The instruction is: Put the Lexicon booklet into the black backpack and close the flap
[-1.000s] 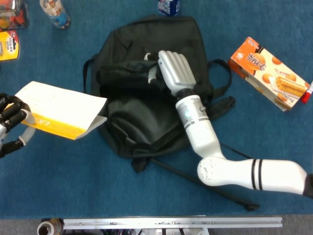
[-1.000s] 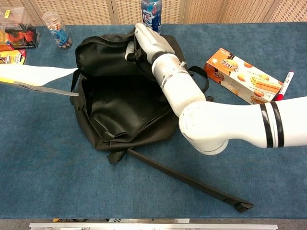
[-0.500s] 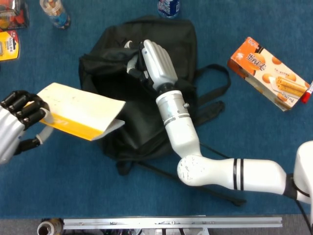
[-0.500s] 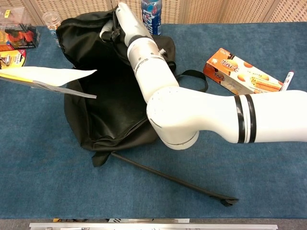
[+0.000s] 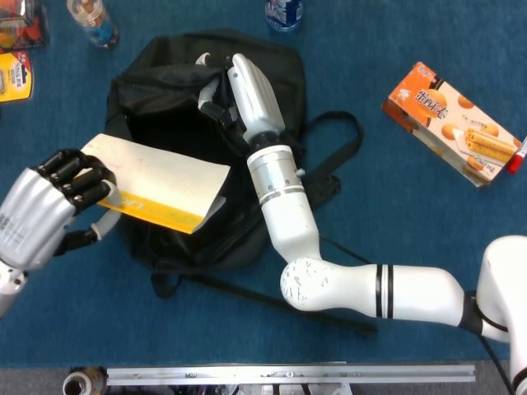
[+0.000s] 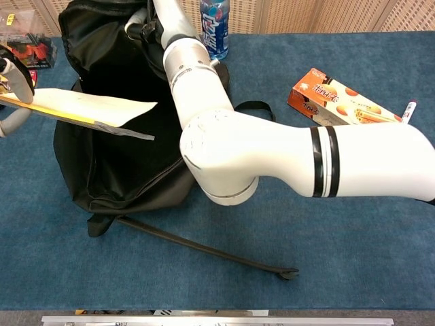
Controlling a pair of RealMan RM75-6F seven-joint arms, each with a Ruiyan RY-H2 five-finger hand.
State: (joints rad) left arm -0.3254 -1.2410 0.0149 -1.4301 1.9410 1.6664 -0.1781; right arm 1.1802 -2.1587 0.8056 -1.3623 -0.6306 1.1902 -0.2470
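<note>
- Since the earlier frames the Lexicon booklet [image 5: 160, 183] has moved rightward, its free corner now over the black backpack [image 5: 165, 90] opening; the bag has been dragged left and its flap pulled higher.
- Left robot hand [image 5: 49, 210]: silver back, black fingers [image 5: 78, 177] clamped on the booklet's left edge. Mostly cut off at the frame edge in the chest view.
- Booklet: thin, flat, cream cover with a yellow band along the near edge, tilted, held off the surface.
- Right robot hand [image 5: 243, 95]: glossy white shell, fingers curled on the flap edge [image 5: 210, 82], holding it up. Fingertips hidden by fabric folds.
- Backpack: soft matte black fabric, crumpled, mouth open and dark; interior hard to make out. Loose strap [image 6: 204, 248] trails across the surface toward the near edge.
- Surface [image 5: 428, 222]: blue felt-like cloth.
- Orange snack box [image 5: 453, 123], rectangular cardboard, well apart to the right with open room around it.
- Bottle [image 6: 214, 27] just behind the bag, top cut off; small bottle [image 5: 92, 23] and packaged items [image 5: 15, 76] at far left, partly cropped.
</note>
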